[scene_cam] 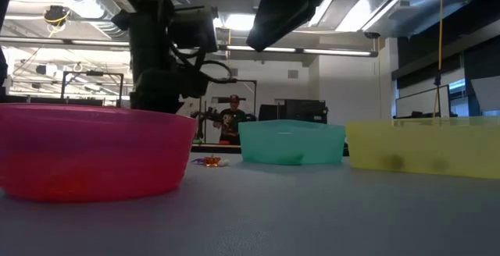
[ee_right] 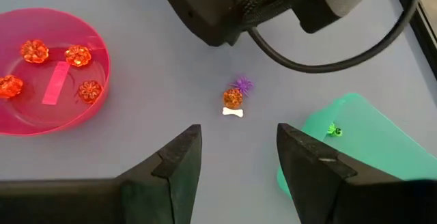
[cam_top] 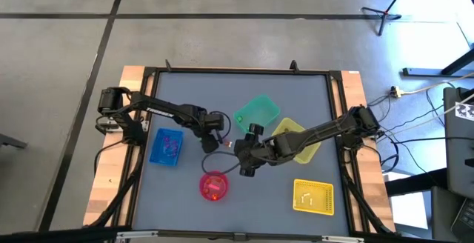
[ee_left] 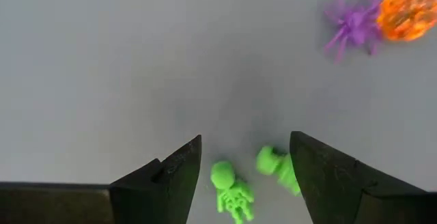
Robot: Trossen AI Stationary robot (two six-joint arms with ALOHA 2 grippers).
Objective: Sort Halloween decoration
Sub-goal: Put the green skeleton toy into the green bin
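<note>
your left tool hangs open over two green skeleton trinkets lying on the desk, gripping nothing; a purple spider and an orange pumpkin sit touching, near them. your right tool is open and empty too, above the desk between the pink bowl and the green bin, facing a white bone.

The bench carries four bins: one blue, one green and two yellow, plus one pink bowl. Four orange pumpkins lie in the bowl. Loose trinkets: two green skeletons, one purple spider, one orange pumpkin, one white bone.
</note>
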